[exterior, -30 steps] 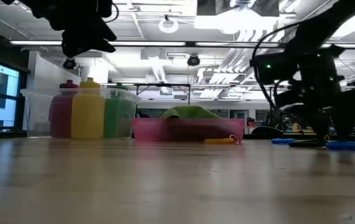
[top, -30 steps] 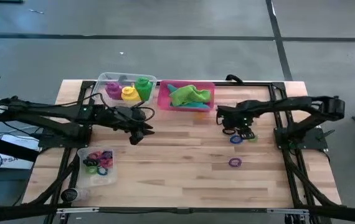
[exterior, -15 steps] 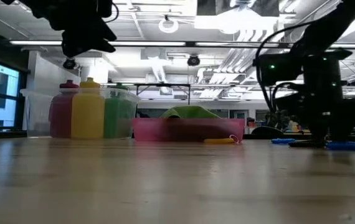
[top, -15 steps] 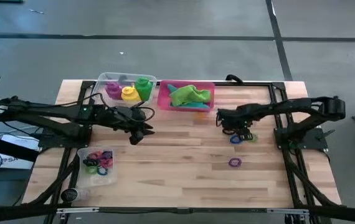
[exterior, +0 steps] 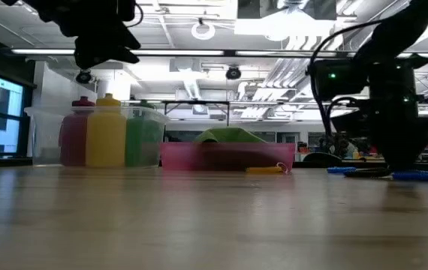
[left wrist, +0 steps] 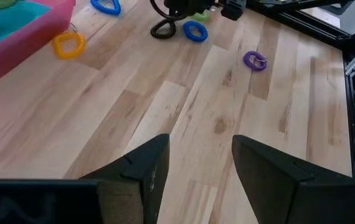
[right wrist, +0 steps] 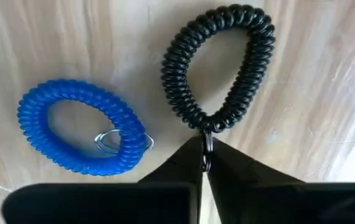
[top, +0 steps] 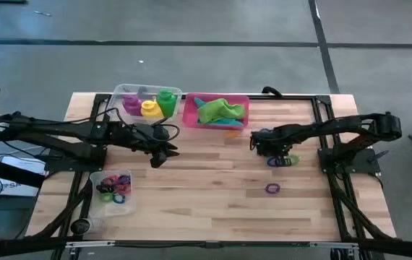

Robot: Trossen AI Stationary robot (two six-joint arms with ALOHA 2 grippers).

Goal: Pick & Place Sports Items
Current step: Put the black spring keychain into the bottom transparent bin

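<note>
Down on the wooden table [top: 206,195], toward its right side, the right gripper [right wrist: 203,163] has its two fingers pressed together on the small metal loop of a black coiled ring [right wrist: 218,68], which lies flat on the boards. Just beside it lies a blue coiled ring [right wrist: 81,134] with its own metal loop, apart from the black one. From above, the right gripper [top: 271,148] sits low over this cluster, between the table's centre and its right edge.

Nearer the front edge, well apart from the cluster, lies a purple ring [top: 272,188]. An orange ring [left wrist: 69,45] rests just beside the pink tray [top: 189,115], which stands at the back edge and holds a green cloth [top: 220,110] over a teal cloth [left wrist: 9,15].

Left of the tray, a clear tub [top: 123,91] at the back edge holds a purple bottle [top: 131,103], a yellow bottle [top: 149,108] and a green bottle [top: 166,101], all upright. A second clear tub [top: 97,204] near the front left corner holds a heap of coloured rings [top: 116,186].

The left gripper [left wrist: 195,165] hangs above the table's left half with its fingers partly apart and nothing between them.

No writing or label can be read on any item.
</note>
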